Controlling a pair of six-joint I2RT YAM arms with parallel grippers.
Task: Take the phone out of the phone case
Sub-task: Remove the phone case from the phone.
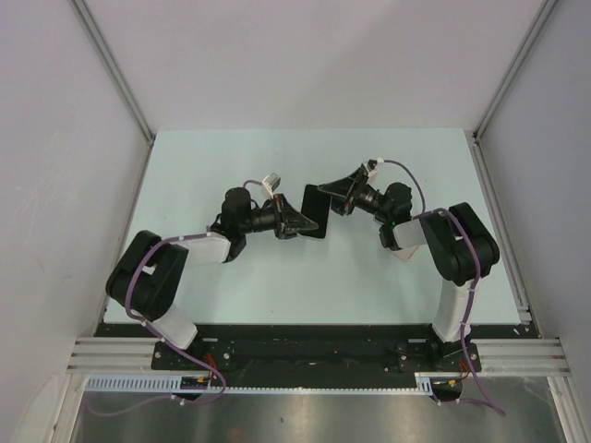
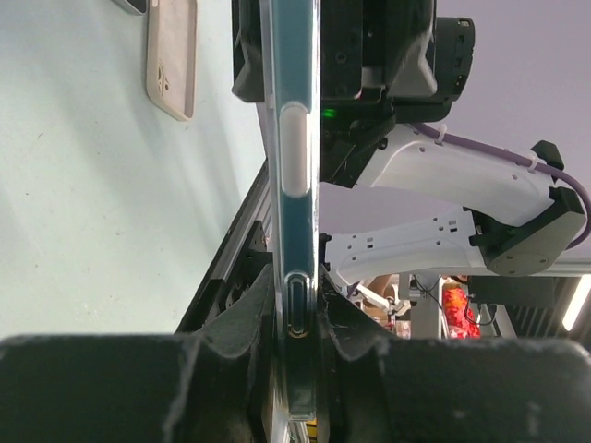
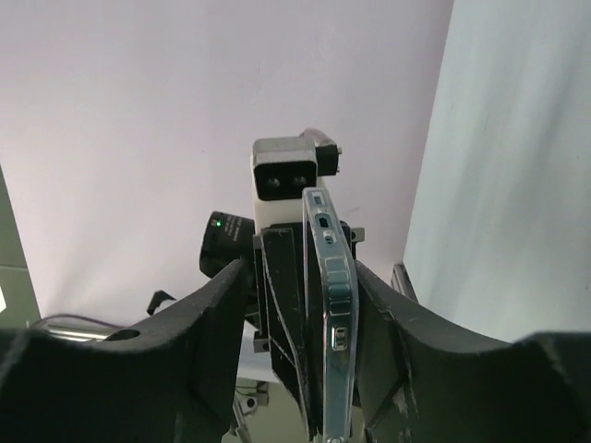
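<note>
Currently, both arms meet above the middle of the pale green table [image 1: 277, 166], and the phone [image 1: 316, 214] is suspended between them, clear of the surface. The phone is still seated in its clear case [image 3: 332, 305].

Left gripper [image 1: 294, 221]: the fingers are pressed in on the phone's near end. In the left wrist view they clamp both faces of the edge-on phone [image 2: 294, 231], with one dark finger [image 2: 231, 341] tight against one side. A white oblong side button [image 2: 295, 148] and an oval cut-out [image 2: 297, 309] show along the edge.

Right gripper [image 1: 340, 197]: it sits at the opposite end of the phone. In the right wrist view the fingers stand spread on either side of the case, and a narrow gap shows between the case and the finger [image 3: 388, 323] beside it. No pinch is evident.

The left arm's wrist camera [image 3: 284, 180], a white box with two dark lenses, faces the right wrist camera directly behind the case.

A second, beige phone case [image 2: 173, 55] lies flat on the table, well apart from the held phone.
</note>
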